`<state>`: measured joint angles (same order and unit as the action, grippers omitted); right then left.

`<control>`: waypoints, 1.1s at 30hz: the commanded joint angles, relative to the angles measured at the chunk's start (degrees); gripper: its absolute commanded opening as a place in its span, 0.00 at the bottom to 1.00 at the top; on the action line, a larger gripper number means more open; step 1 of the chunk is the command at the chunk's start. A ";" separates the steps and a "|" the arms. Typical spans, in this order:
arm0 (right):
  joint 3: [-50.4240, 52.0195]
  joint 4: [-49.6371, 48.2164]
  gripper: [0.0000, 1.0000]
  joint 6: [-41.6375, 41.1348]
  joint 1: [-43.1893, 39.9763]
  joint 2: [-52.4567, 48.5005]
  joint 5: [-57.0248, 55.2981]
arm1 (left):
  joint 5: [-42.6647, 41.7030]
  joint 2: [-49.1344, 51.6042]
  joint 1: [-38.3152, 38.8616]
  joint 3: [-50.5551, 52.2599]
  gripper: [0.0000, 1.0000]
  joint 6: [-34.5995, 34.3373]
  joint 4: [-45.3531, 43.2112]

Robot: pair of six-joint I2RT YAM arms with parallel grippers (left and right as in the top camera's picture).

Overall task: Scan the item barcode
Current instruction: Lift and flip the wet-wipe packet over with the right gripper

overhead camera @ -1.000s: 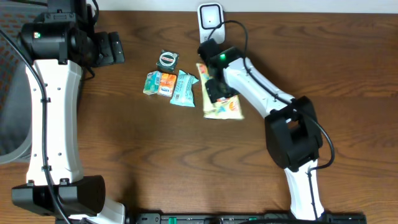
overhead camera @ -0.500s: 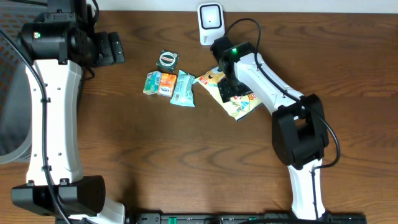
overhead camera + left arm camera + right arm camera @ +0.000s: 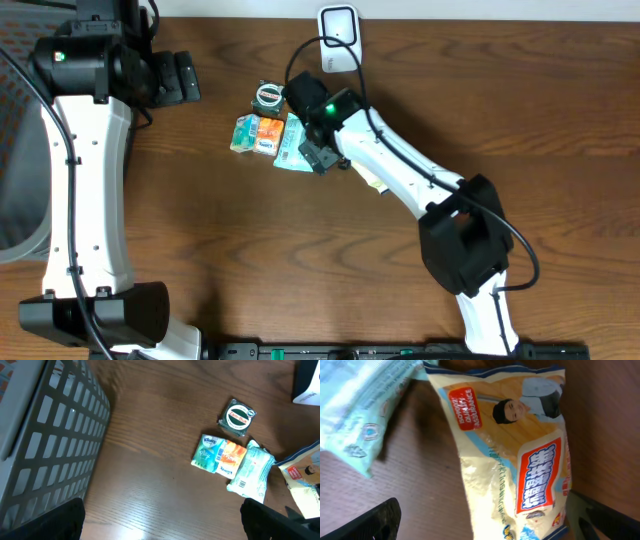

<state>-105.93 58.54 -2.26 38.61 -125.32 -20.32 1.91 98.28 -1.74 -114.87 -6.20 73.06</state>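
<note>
The barcode scanner (image 3: 340,27), a small white unit, stands at the table's far edge. A yellow snack bag (image 3: 520,460) with red labels lies flat on the wood between the wide-apart fingers of my right gripper (image 3: 487,525), which is open. In the overhead view the right arm covers most of that bag (image 3: 377,185), and the right gripper (image 3: 318,150) hovers by a teal wipes pack (image 3: 293,143). My left gripper (image 3: 160,522) is open and empty, high above the table's left part (image 3: 178,78). The left wrist view catches the bag's edge (image 3: 305,480).
A round green tin (image 3: 268,96) and an orange-and-green tissue pack (image 3: 256,133) lie left of the teal pack. A grey lattice basket (image 3: 45,435) stands at the far left. The right arm's base (image 3: 468,245) sits at the front right.
My right gripper has opened and let go of the yellow bag. It swung right past the scanner, then back left, and the bag now lies on the table under the arm. The left arm is unchanged.
</note>
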 commanded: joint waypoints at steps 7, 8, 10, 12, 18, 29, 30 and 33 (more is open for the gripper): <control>-0.02 0.44 0.99 -1.07 -2.25 -7.76 -9.53 | 0.92 0.22 -0.24 0.28 0.98 -0.52 0.02; -0.02 0.68 0.99 -1.07 -2.51 -8.35 -9.29 | 0.92 0.22 -0.24 0.28 0.98 -0.52 0.02; -0.02 1.11 0.99 -0.72 -2.93 -9.60 -9.42 | 0.92 0.22 -0.24 0.28 0.98 -0.52 0.02; -0.02 1.25 0.99 -0.42 -3.37 -10.86 -9.79 | 0.92 0.22 -0.24 0.28 0.98 -0.55 0.02; -0.02 1.62 0.90 -0.46 -5.27 -13.68 -9.16 | 0.92 0.22 -0.24 0.28 0.98 -0.52 0.02; -3.06 6.64 0.15 -5.77 -6.01 -12.17 -7.54 | 0.92 0.22 -0.24 0.28 0.98 -0.52 0.02; -4.28 7.78 0.08 -6.36 -6.12 -11.67 -7.02 | 0.92 0.22 -0.24 0.28 0.98 -0.52 0.02; -8.48 10.84 0.01 -6.27 -6.95 -9.92 -1.97 | 0.92 0.22 -0.24 0.28 0.98 -0.55 0.02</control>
<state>-110.89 68.27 -6.55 32.64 -136.07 -29.85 1.91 98.28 -1.74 -114.87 -6.22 73.08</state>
